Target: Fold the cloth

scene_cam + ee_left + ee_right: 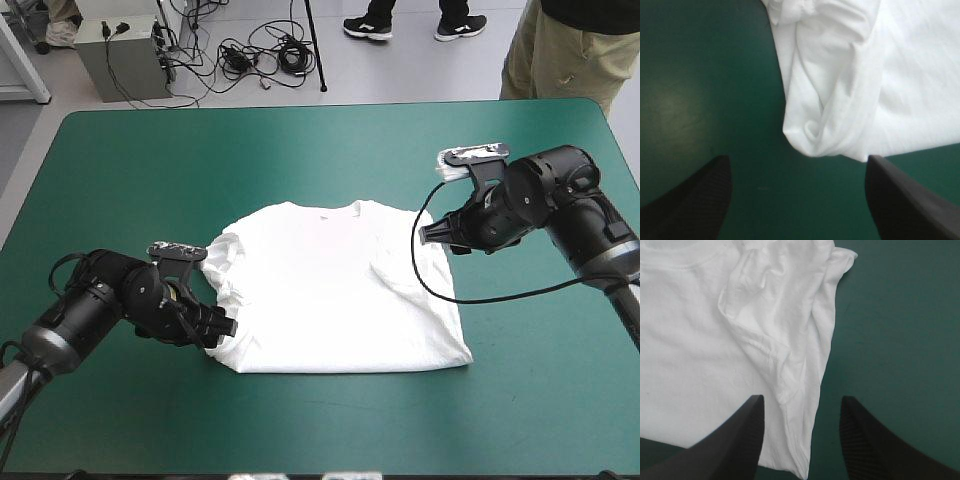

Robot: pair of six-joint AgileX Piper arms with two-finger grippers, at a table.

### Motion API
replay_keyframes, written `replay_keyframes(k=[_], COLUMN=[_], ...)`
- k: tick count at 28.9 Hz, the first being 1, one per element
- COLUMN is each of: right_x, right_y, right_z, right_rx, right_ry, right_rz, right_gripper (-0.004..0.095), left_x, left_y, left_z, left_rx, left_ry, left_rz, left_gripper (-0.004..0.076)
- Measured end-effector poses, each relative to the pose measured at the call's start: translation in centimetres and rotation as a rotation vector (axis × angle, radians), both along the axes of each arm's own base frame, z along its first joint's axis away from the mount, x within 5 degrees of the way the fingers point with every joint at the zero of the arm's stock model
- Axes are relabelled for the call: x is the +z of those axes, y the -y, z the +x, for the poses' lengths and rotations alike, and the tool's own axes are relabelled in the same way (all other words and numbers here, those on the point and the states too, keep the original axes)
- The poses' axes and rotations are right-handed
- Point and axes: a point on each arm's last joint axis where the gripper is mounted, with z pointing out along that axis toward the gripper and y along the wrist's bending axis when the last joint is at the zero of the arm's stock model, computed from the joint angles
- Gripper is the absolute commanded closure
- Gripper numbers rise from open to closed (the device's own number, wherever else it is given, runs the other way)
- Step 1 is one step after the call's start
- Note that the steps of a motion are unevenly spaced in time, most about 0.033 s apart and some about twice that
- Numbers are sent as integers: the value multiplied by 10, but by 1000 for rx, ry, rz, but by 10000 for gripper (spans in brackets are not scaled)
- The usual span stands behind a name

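Bright, even light from overhead falls on the teal-green tabletop (300,140), leaving only soft shadows, a pale patch of glare on the bare cover in the left wrist view, and the T-shirt (330,290) glaring white, with grey shade in its folds.

The teal-green table cover (300,150) lies bare all round the flat white T-shirt (330,290). Only the left gripper (222,326) and right gripper (432,234) crowd its sides.

High view overlooks the whole table (300,150); both wrist views closely share the T-shirt (330,290).
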Motion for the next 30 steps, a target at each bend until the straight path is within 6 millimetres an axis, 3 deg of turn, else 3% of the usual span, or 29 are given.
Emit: replay_keyframes(k=[11,19,21,24,30], right_x=[0,0,0,0,0], right_y=[0,0,0,-1,-7], right_z=[0,0,0,0,-11], right_rx=[-4,-4,-4,-6,8], right_ry=[-2,-2,-2,-7,-46], right_rz=[2,2,2,14,120], right_gripper=[464,463,463,463,461], left_x=[-44,-70,-72,-76,-76], left_y=[10,10,10,12,16], left_z=[24,21,21,20,20], left_rx=[-24,-14,-13,-20,-9], left_ry=[-91,-147,-151,-164,-176], left_rz=[45,50,44,37,8], left_gripper=[233,407,504,729,728])
